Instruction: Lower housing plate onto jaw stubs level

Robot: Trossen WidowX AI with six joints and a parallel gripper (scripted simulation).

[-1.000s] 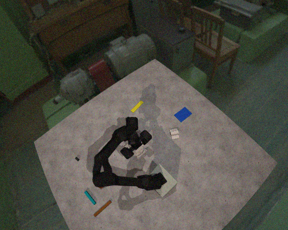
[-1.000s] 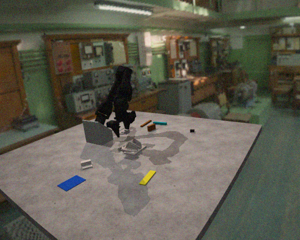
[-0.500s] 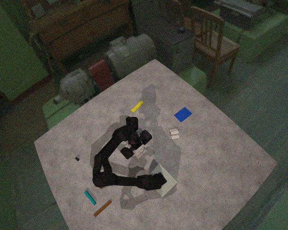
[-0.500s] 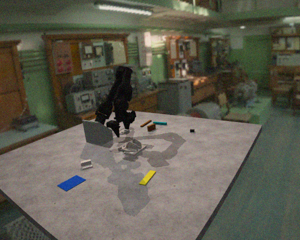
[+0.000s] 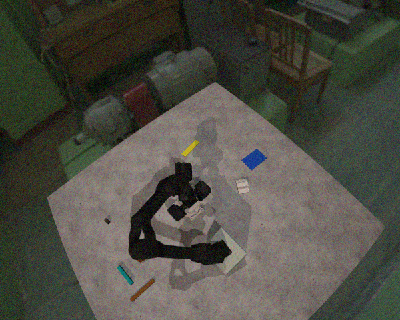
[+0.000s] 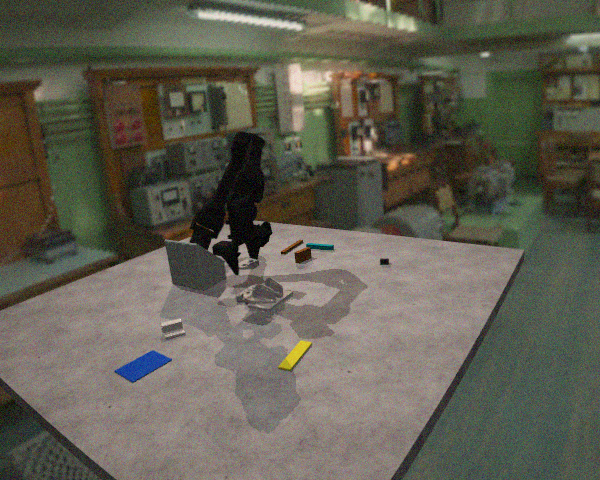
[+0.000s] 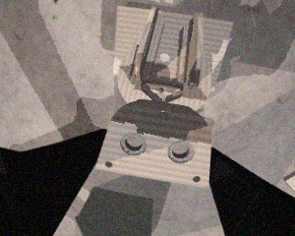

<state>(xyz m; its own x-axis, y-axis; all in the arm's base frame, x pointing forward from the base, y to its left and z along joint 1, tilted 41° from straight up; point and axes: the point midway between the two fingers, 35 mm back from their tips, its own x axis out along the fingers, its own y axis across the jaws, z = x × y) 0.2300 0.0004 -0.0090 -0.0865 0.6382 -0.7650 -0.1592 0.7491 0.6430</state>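
Observation:
My gripper (image 5: 190, 201) (image 6: 246, 263) (image 7: 155, 143) is shut on the housing plate (image 6: 248, 264) (image 7: 149, 169), a pale striped plate with two round bosses and a rounded, shaded far edge. The plate is held above the table. In the wrist view the jaw assembly lies just beyond that rounded edge: a striped base (image 7: 127, 29) with two upright jaws (image 7: 149, 44) (image 7: 194, 49). The assembly (image 6: 264, 294) stands on the table in front of the gripper in the exterior view. The held plate's height over the stubs is hard to tell. In the top view the fingers and arm partly hide these pale parts.
A grey panel (image 5: 235, 255) (image 6: 194, 263) stands by the arm's base. A white bracket (image 5: 242, 186) (image 6: 172, 328), blue plate (image 5: 254, 159) (image 6: 143, 365) and yellow bar (image 5: 190, 148) (image 6: 295, 355) lie around. Teal bar (image 5: 125, 275) (image 6: 319, 246), orange bar (image 5: 142, 290) (image 6: 292, 246), brown block (image 6: 303, 254).

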